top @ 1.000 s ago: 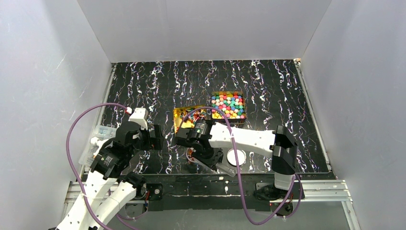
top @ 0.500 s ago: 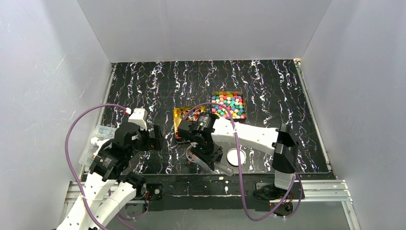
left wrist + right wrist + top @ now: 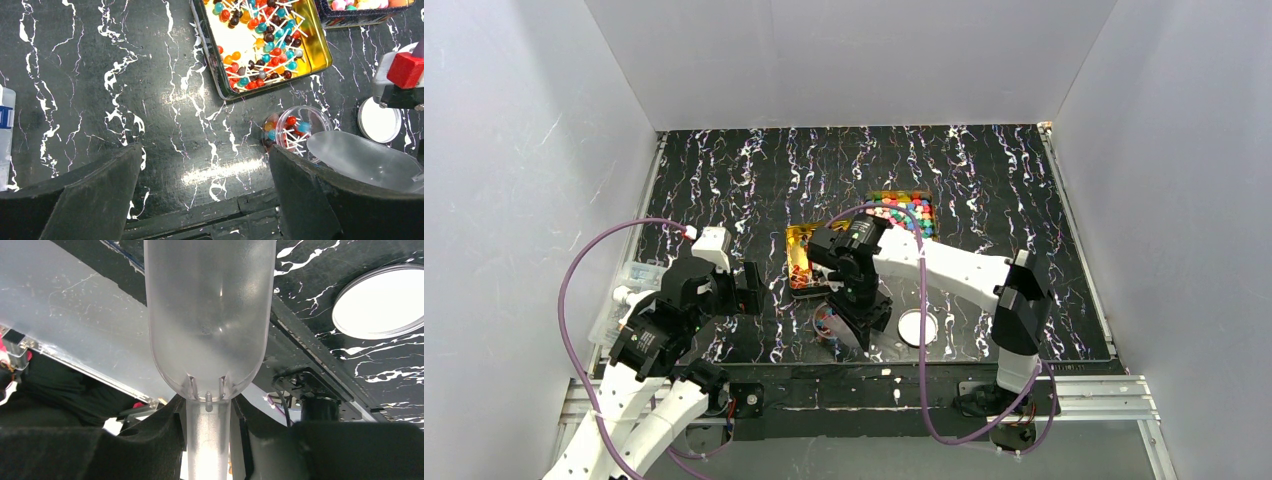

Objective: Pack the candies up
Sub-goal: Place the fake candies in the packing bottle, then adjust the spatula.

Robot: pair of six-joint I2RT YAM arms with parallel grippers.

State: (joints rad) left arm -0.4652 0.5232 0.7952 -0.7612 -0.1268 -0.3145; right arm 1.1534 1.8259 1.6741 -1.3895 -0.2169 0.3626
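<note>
Small bright candies on white sticks fill the near gold tin (image 3: 800, 262) (image 3: 305, 45); more lie in a small clear round jar (image 3: 826, 322) (image 3: 295, 132). Round candies (image 3: 906, 212) fill the far tin. My right gripper (image 3: 860, 303) (image 3: 207, 415) is shut on the handle of a translucent plastic scoop (image 3: 210, 315) (image 3: 360, 157), which hangs just right of the jar's rim. No candy shows through the scoop. My left gripper (image 3: 749, 290) (image 3: 205, 200) stands open over bare table, left of the jar, with nothing between its fingers.
A round white lid (image 3: 917, 327) (image 3: 378, 120) (image 3: 380, 302) lies flat right of the jar. A clear plastic box (image 3: 629, 285) sits at the table's left edge. The table's front edge and metal rail run just below the jar.
The right wrist has swung toward the far side, and the scoop has turned a little, still by the jar. The left arm has not moved.
</note>
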